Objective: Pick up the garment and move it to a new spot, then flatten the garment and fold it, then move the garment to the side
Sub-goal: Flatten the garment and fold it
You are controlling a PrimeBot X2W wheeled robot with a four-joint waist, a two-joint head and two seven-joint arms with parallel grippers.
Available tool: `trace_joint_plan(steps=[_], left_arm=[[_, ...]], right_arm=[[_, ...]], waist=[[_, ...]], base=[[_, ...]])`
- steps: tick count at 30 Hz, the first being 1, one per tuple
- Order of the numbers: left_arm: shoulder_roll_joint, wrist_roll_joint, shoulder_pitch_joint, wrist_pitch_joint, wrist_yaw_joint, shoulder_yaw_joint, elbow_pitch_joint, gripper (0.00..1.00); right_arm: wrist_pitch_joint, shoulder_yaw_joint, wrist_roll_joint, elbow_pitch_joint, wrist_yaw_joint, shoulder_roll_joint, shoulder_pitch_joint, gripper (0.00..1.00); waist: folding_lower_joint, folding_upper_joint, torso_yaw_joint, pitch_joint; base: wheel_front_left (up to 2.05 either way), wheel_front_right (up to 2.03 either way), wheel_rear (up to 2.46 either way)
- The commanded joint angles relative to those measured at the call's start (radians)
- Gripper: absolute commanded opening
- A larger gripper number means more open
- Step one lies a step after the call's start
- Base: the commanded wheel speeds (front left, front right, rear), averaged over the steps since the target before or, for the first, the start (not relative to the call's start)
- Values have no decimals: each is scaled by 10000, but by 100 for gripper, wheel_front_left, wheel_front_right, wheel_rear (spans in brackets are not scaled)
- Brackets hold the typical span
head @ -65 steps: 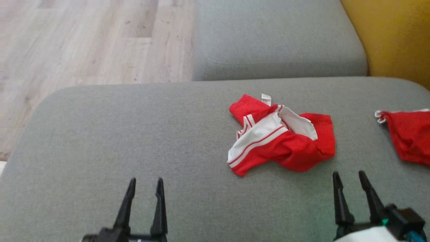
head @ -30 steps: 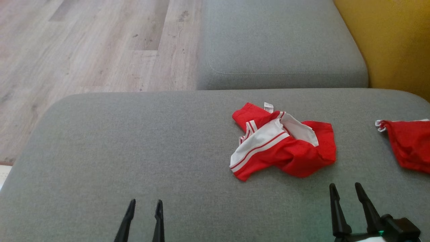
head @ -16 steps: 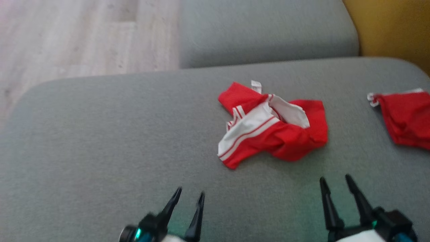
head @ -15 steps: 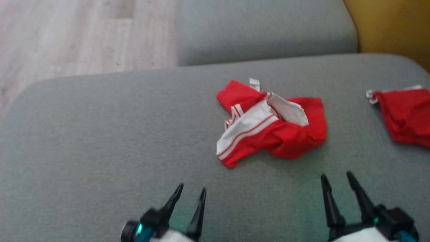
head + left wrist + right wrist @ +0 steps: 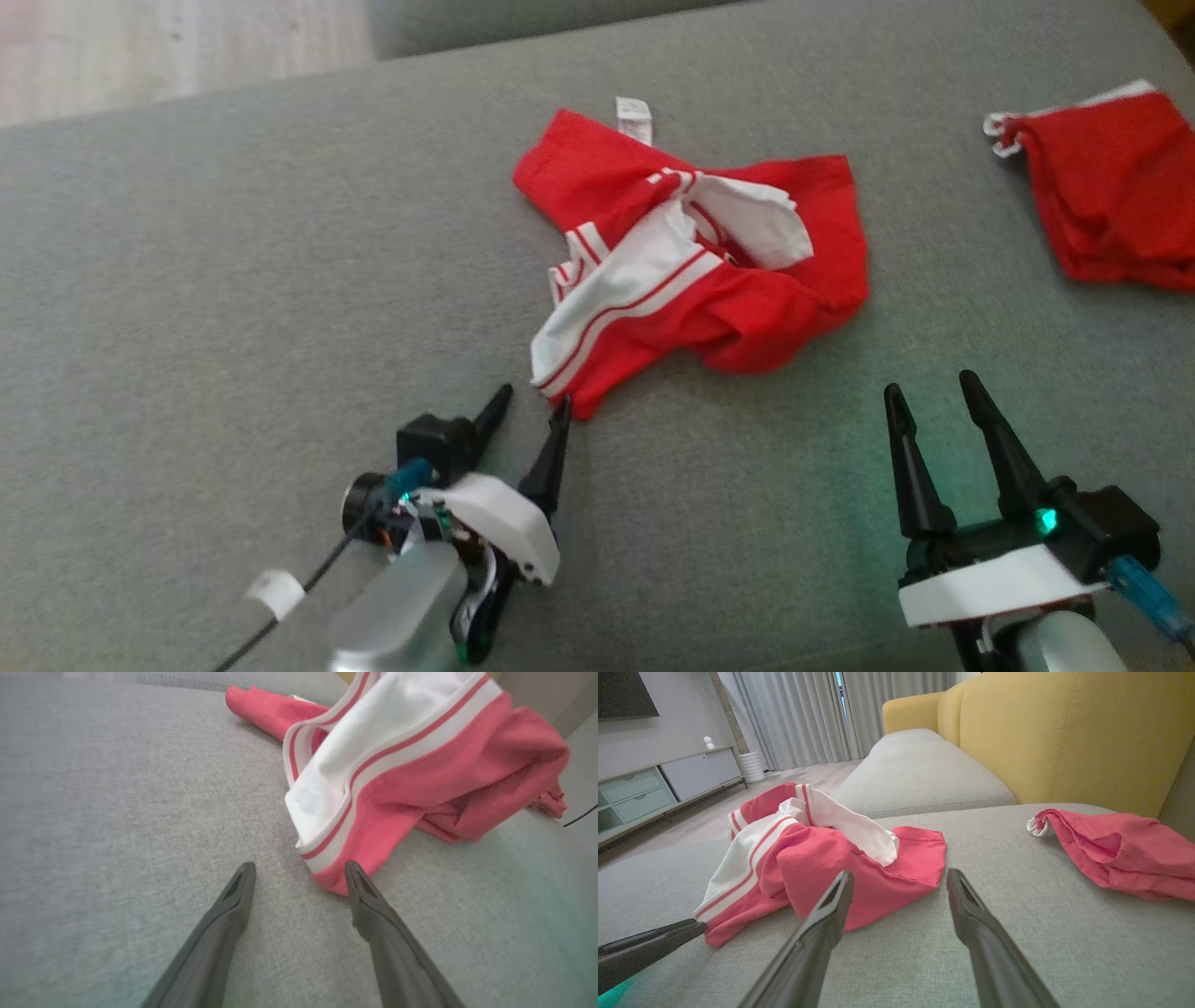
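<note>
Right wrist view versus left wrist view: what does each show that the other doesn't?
Right wrist view: yellow sofa back, second red garment, curtains, cabinet, open right claw. Left wrist view: a thin black cable at the right edge. Both: the red and white garment on the grey cushion, with the open left claw by its corner.

garment (image 5: 766,322): soft matt cloth, red with white bands | seat cushion (image 5: 233,280): grey woven cloth, matt, finely rough | other red piece (image 5: 1111,187): matt cloth | left gripper (image 5: 533,394), right gripper (image 5: 929,381): matt black plastic-looking fingers, smooth white shells | floor (image 5: 140,47): pale wood boards | sofa back (image 5: 1064,732): yellow cloth, smooth, matt
</note>
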Motion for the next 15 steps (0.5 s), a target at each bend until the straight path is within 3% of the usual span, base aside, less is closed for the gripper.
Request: trace_joint_plan(steps=[1,5,6,7,15], left_arm=[[3,-191,-424,-35,-11,125,-63,100],[3,-722,-966,-152,-139,-138,508,100],[3,-803,-1081,-210,-203,-202,583,39],[3,-856,-1184,-273,-306,-279,615,0],[3,-1045,-2096,-476,-934,-1133,-452,0]], right_arm=[[-93,248,65,-289,-9,-172,-318,100],[-93,275,100,-263,-9,-133,-509,100],[-93,261,101,-259,-9,-121,-532,100],[-93,254,98,-249,-9,-111,-550,100],[-93,210,140,-94,-9,84,-502,100]], waist=[[-2,0,-270,270],[-2,0,-440,423],[-2,0,-464,430],[-2,0,-497,422],[-2,0,-756,-159]], base=[[0,0,0],[0,0,0],[0,0,0],[0,0,0],[0,0,0]])
